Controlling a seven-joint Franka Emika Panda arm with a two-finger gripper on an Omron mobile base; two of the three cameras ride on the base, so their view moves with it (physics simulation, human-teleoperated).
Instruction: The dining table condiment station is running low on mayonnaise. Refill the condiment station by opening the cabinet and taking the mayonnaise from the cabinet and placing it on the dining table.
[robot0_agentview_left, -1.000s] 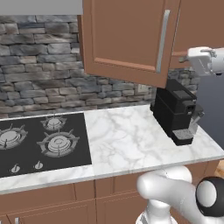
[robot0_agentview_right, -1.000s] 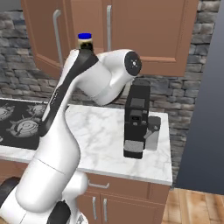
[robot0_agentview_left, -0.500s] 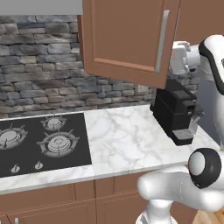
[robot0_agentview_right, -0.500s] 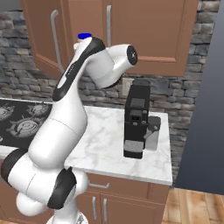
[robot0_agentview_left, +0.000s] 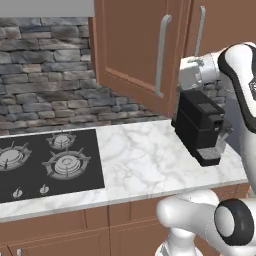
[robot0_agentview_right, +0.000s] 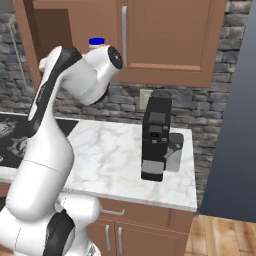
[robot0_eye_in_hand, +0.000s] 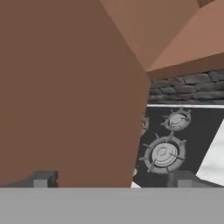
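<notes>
Cabinet (robot0_agentview_left: 135, 55) door swung open; mayo (robot0_agentview_right: 96, 43) on shelf inside, blue lid peeking over arm. Pincer (robot0_eye_in_hand: 111, 178) wide, empty. Jar prob rigid, smooth, slippery, so grip round body below lid

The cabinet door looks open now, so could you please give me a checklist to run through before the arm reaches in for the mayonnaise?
1. Cabinet door swung open: ok, it stands out over the counter.
2. Gripper open and empty: ok, the fingertips stand wide apart with nothing between them.
3. Mayonnaise located: ok, its blue lid shows above the arm in the right base view.
4. Gripper facing the jar: not ok, the hand view looks at the door panel and the stove.
5. Clear path to the jar: cannot tell, the arm hides it.
6. Coffee machine clear of the arm: ok.
</notes>
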